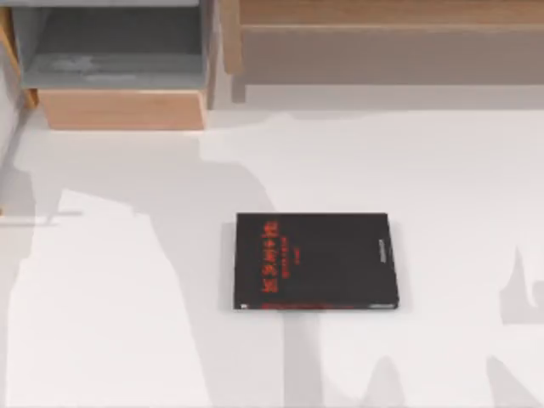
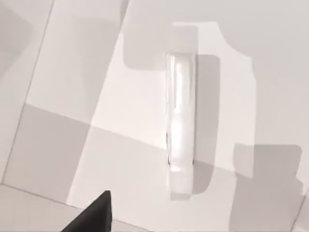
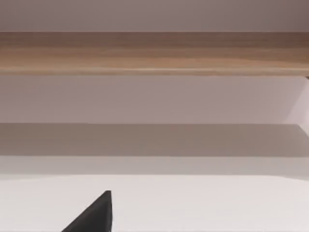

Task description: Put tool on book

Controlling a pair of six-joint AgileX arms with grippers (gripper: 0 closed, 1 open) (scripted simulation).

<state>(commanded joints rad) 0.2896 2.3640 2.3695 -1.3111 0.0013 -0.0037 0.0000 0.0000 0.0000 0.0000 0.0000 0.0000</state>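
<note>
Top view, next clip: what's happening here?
Nothing is held yet. The book lies flat and closed mid-table, its cover bare. The left wrist view looks down on the tool, lying alone on a white surface, so the left arm seems poised over it. The right wrist view faces a wooden shelf.

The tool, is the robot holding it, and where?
No. The tool lies alone on the white table in the left wrist view, nothing gripping it. The book also lies untouched in the top view.
</note>
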